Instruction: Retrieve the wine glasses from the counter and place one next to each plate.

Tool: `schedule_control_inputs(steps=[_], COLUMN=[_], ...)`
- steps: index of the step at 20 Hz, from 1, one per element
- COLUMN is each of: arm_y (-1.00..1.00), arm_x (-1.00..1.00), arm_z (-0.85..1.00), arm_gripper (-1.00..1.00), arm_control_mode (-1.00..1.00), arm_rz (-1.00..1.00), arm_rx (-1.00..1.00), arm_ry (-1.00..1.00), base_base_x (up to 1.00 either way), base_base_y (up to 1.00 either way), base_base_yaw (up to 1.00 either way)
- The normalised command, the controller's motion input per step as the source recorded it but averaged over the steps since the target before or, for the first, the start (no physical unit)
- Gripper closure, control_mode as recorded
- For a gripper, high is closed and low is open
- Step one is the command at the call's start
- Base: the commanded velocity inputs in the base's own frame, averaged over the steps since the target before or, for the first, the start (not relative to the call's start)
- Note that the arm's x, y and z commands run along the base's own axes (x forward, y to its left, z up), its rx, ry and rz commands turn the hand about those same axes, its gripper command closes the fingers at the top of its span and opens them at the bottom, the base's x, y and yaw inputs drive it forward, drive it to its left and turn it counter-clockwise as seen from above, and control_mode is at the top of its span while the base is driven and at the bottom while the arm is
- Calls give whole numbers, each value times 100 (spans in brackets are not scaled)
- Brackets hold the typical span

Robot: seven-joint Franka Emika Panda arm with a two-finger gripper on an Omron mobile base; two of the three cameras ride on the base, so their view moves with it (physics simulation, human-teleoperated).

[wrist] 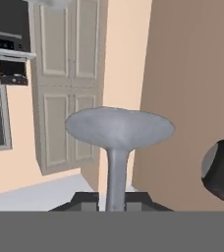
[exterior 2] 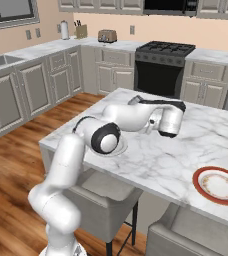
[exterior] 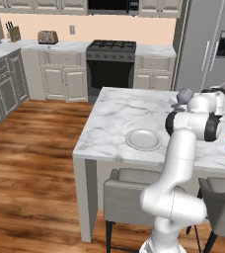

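Two fingers [wrist: 87, 202] pinch the stem of one wine glass [wrist: 119, 130], nearly closed.

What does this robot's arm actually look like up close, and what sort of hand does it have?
The arm is made of smooth, glossy white rounded segments, joined by dark, almost black rings at the joints. No loose cables or markings show. Its gripper is no hand with fingers like ours: just two small dark fingertips side by side.

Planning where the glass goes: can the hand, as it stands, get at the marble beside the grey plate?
Probably yes. The hand holds a wine glass over the island, and the marble around the grey plate looks bare, with nothing between them.
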Motion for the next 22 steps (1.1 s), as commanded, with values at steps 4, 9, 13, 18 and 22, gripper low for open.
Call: schedule_control_inputs(steps=[4, 9, 13, 18, 22], arm_y=[-30, -10, 2, 0, -3], arm_x=[0, 0, 0, 0, 0], arm_z=[-13, -30, -37, -47, -34], arm_gripper=[100, 100, 100, 100, 100], arm_control_mode=[-100, -100, -100, -100, -100], arm_rz=[1, 0, 0, 0, 0], arm_rx=[-15, -22, -28, -18, -4], arm_ry=[0, 0, -8, -4, 0], base_base_x=[0, 0, 0, 0, 0], base_base_y=[0, 0, 0, 0, 0], base_base_yaw=[0, 0, 0, 0, 0])
